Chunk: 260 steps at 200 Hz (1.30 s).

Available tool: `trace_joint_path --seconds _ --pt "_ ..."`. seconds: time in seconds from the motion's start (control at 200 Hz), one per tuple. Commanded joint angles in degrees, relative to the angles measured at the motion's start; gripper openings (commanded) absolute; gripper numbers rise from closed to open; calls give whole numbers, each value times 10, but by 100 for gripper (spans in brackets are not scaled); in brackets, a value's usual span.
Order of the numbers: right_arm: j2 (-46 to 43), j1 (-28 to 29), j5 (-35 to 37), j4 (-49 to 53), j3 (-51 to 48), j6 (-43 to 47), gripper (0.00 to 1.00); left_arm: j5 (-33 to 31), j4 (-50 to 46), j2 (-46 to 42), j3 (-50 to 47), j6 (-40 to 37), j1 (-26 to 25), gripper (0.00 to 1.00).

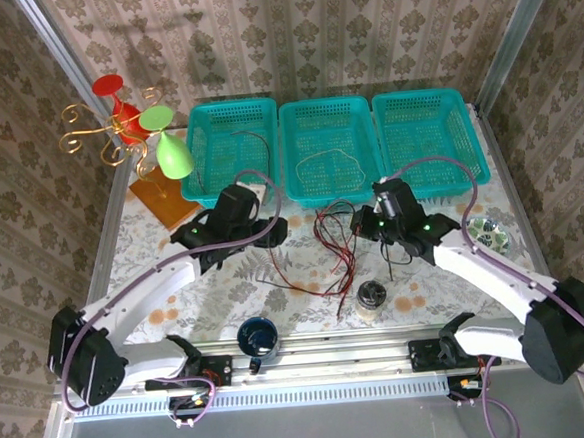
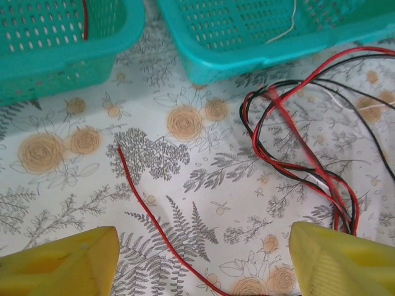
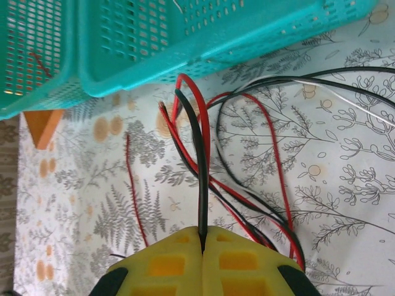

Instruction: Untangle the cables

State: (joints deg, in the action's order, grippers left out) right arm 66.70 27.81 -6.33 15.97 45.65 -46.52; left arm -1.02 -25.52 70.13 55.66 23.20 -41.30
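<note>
A tangle of red and black cables [image 1: 336, 248] lies on the floral tablecloth in front of the middle basket. My right gripper [image 3: 202, 243] is shut on a paired red-and-black cable [image 3: 200, 160] that rises from the tangle [image 3: 259, 203]; it sits at the tangle's right edge [image 1: 365, 224]. A thin white wire [image 3: 345, 98] crosses the loops. My left gripper [image 2: 200, 256] hangs open over a single red wire [image 2: 142, 203], left of the tangle [image 2: 296, 160], with nothing between its yellow fingers [image 2: 68, 262]. From above, the left gripper [image 1: 273, 228] is near the left basket.
Three teal baskets stand at the back: the left [image 1: 203, 155] holds a dark red wire, the middle [image 1: 289, 149] a white wire, and the right [image 1: 428, 134]. A jar [image 1: 371, 296], a blue cup [image 1: 257, 336], a patterned bowl [image 1: 491, 231] and a glass stand [image 1: 130, 130] surround the work area.
</note>
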Motion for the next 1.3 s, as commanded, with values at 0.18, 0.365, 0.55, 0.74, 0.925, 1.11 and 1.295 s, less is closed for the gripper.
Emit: trace_joint_path --seconds 0.18,0.365,0.55,0.74,0.925,1.11,1.295 --pt "-47 3 8 71 111 26 0 37 -51 -51 45 -31 53 73" --pt "-44 3 4 105 205 55 0 50 -77 -67 73 -40 71 73" --pt "-35 4 4 129 294 76 0 69 -84 -69 89 -38 78 72" --pt "-30 3 10 120 336 80 0 71 -78 -69 97 -29 79 72" --pt "-12 3 9 87 288 65 0 115 -47 -75 98 -27 75 72" --pt "18 3 -7 45 236 41 0 147 -18 -61 99 -48 30 72" --pt "49 3 -27 30 220 38 0 188 57 -32 80 -39 -25 73"
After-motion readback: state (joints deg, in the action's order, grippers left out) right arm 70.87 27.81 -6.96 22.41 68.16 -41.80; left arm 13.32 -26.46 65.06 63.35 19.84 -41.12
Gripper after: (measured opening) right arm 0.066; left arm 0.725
